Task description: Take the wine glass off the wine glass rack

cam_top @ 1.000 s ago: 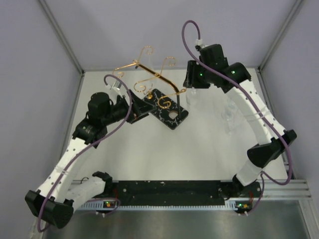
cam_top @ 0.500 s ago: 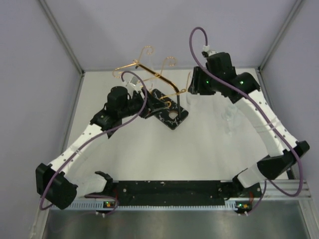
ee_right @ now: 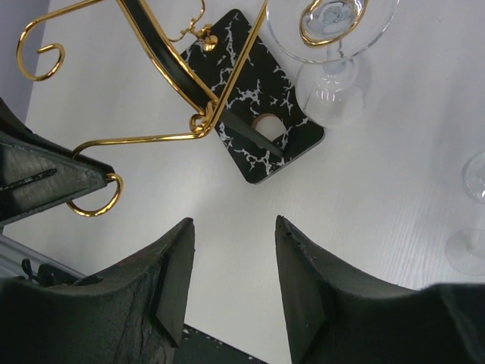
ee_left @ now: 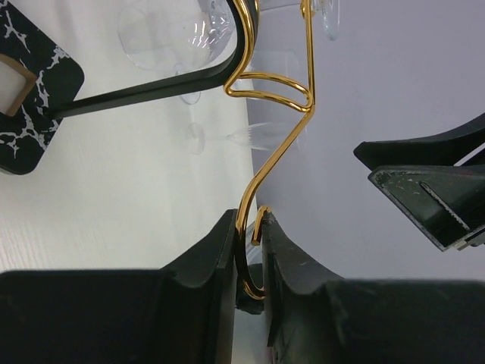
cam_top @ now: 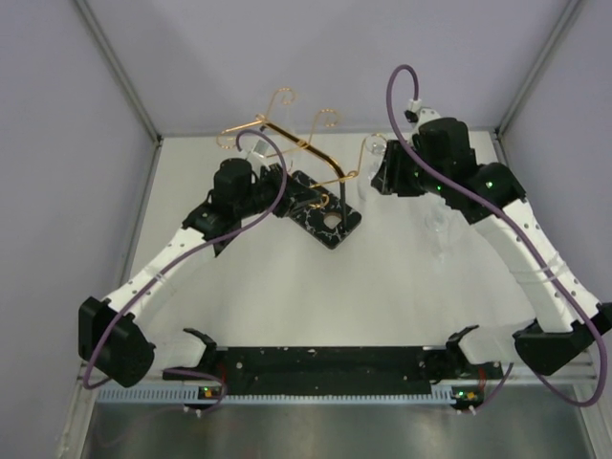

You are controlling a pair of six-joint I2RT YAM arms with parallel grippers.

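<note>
**Wine glass rack**: gold wire, scroll-ended arms, black base with white marbling, standing on the white surface.

**Wine glass**: clear, hanging upside down by its foot in a scroll arm of the rack.

**Second glass**: on the surface, apart from the rack.

**Left hand**: pinching a gold scroll end of the rack.

**Right hand**: spread, holding nothing, above the surface near the base.

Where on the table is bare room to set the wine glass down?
Bare: the wide table strip between the wine glass rack base and the black mounting bar. Crowded: right of the rack, where a clear glass stands.
</note>
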